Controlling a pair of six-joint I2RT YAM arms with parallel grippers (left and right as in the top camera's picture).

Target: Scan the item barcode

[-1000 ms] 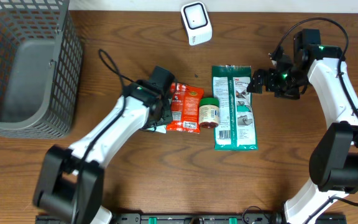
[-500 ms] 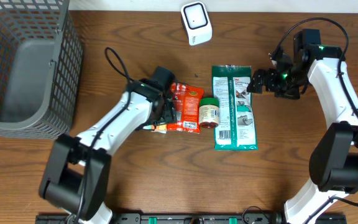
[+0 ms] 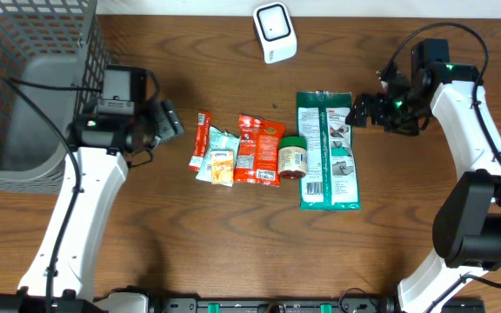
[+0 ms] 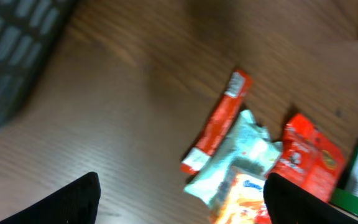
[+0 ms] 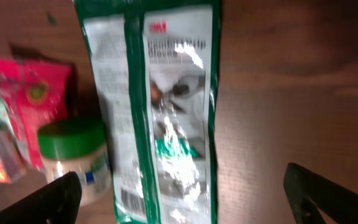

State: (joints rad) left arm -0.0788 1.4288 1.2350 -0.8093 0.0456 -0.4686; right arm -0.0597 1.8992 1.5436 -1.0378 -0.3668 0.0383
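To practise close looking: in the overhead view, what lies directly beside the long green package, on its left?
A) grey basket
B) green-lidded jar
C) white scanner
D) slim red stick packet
B: the green-lidded jar lies right beside the green package, between it and the red pouch.

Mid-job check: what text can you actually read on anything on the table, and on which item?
"3M": on the green package, near its top, in the right wrist view.
Remaining print and barcode digits on that package: blurred, unreadable.
Label on the jar: too small to read.
Print on the red pouch and the small packets: too blurred to read.
On the white scanner: no text visible.
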